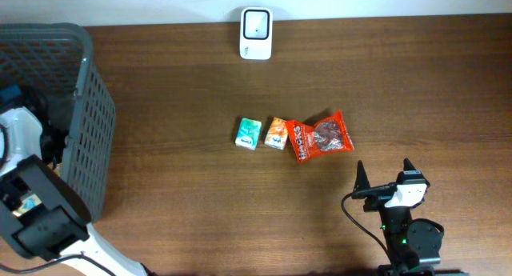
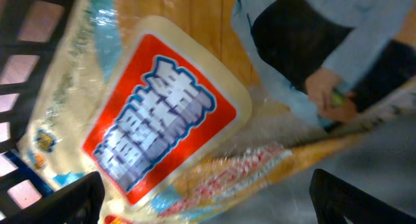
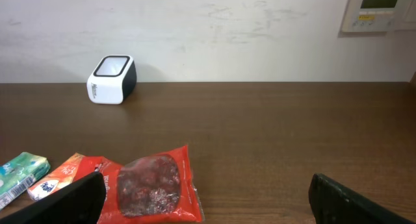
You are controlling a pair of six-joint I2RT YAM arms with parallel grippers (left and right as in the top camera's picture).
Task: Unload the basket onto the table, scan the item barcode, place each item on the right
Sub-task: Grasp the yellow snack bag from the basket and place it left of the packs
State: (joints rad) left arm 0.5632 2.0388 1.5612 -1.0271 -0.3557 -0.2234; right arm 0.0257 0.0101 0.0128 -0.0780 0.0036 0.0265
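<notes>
As to the red snack bag [image 1: 322, 137]: lies flat mid-surface, rightmost in a short row with an orange box [image 1: 276, 134] and a teal box [image 1: 248, 134], touching or all but touching the orange box. Runs with its long axis roughly left to right, slightly tilted. Sits just far and left of the right end effector [image 1: 384, 172], well apart from the left end effector [image 2: 208, 198].

As to the right end effector: hovers at the near right of the surface, fingers wide apart, clamped on nothing. Looks the nearer arm for a pick, as a judgement; calls for a reach to the far side and a little left.

As to the scanner [image 1: 256, 34]: stands at the far edge, centre, beyond the row, window facing up.

As to the grey mesh basket [image 1: 92, 124]: stands at the left edge; holds a cream packet [image 2: 162, 126] with a red label, plus other wrapped goods too blurred to name.

As to the left end effector: hangs inside that basket, fingers spread, gripping nothing.
</notes>
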